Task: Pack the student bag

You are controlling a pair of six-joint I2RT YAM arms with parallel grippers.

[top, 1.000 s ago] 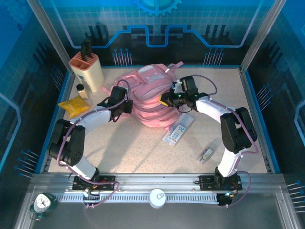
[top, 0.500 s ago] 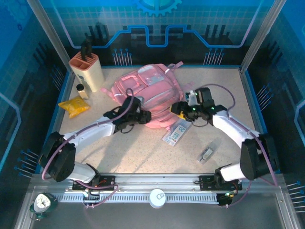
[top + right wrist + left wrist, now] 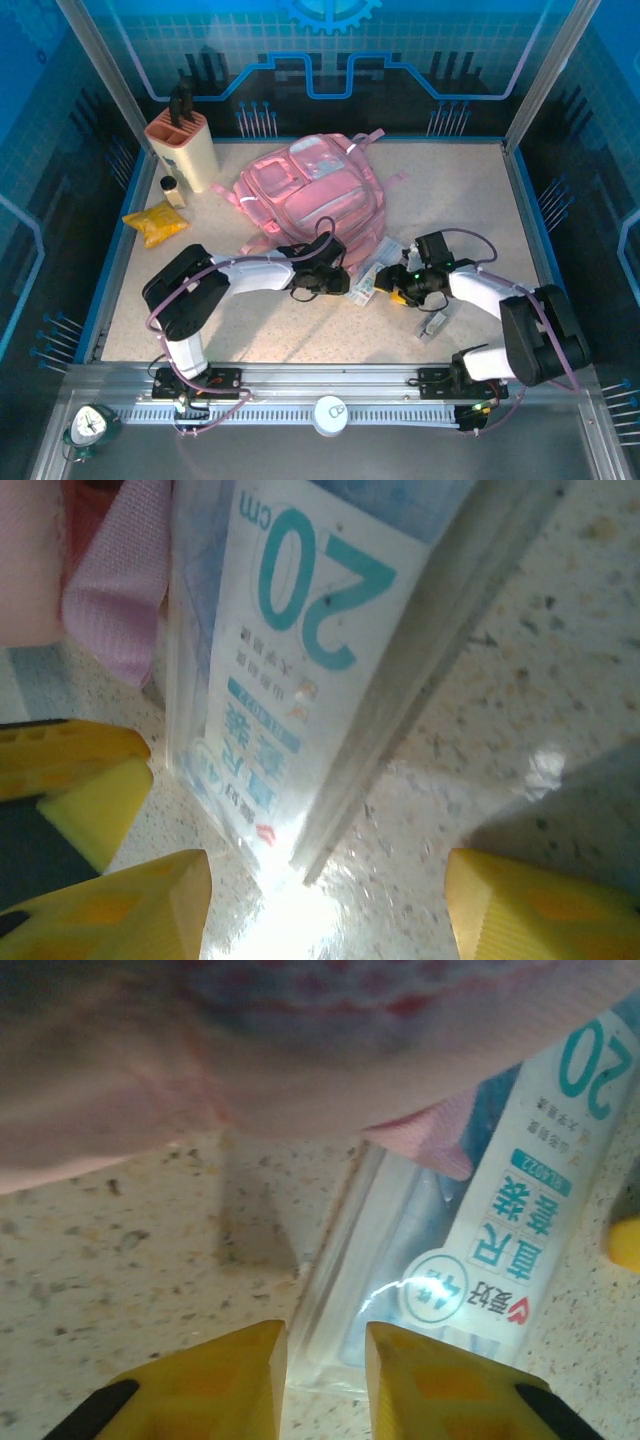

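Poised at ruler packet [image 3: 368, 283] by student bag [image 3: 310, 190] for pickup, with left gripper [image 3: 326, 1335] jaws narrowly apart, right gripper [image 3: 325, 870] jaws wide, straddling its end.

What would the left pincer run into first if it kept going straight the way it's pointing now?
Probably the clear ruler pack: its near corner lies just ahead of the left pincer, about in line with the gap. The pink student bag comes behind it. Depth is hard to judge.
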